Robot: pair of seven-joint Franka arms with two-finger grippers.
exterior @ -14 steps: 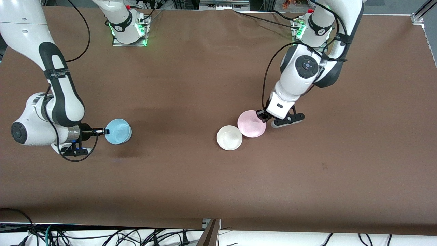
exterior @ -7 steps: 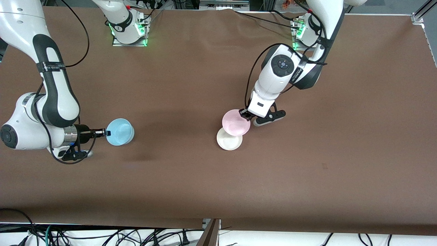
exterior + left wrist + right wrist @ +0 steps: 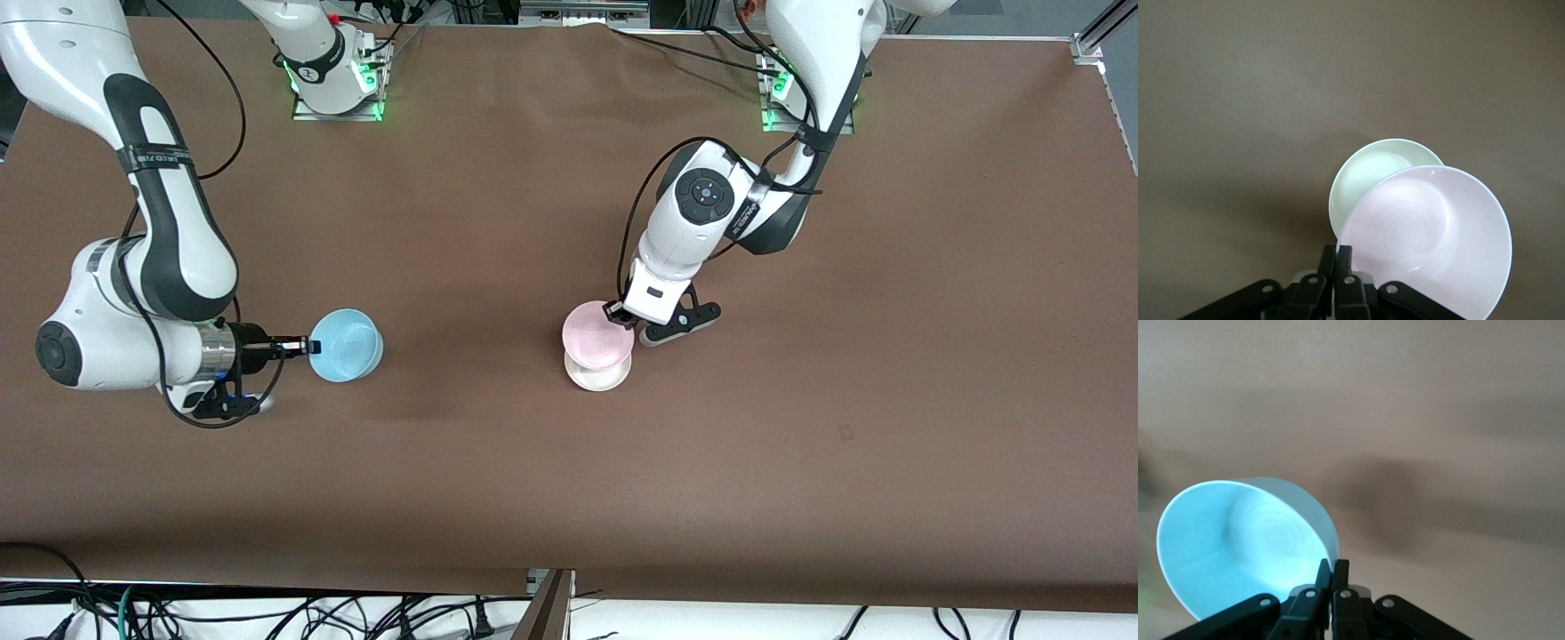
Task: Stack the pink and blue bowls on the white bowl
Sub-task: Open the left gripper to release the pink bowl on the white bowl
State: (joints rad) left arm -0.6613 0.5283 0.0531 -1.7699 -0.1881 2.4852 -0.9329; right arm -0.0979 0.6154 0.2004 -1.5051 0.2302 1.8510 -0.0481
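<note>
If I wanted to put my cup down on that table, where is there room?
Bare brown table runs from the white bowl to the left arm's end of the table, and between that bowl and the blue bowl. It is crowded at the white bowl, where the left gripper holds the pink bowl over it; the right gripper holds the blue bowl well apart from there.

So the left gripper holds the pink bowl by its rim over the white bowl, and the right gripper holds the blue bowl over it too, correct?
Not quite. The left gripper does hold the pink bowl by its rim over the white bowl. But in the front view the right gripper holds the blue bowl over bare table toward the right arm's end, well apart from the white bowl.
</note>
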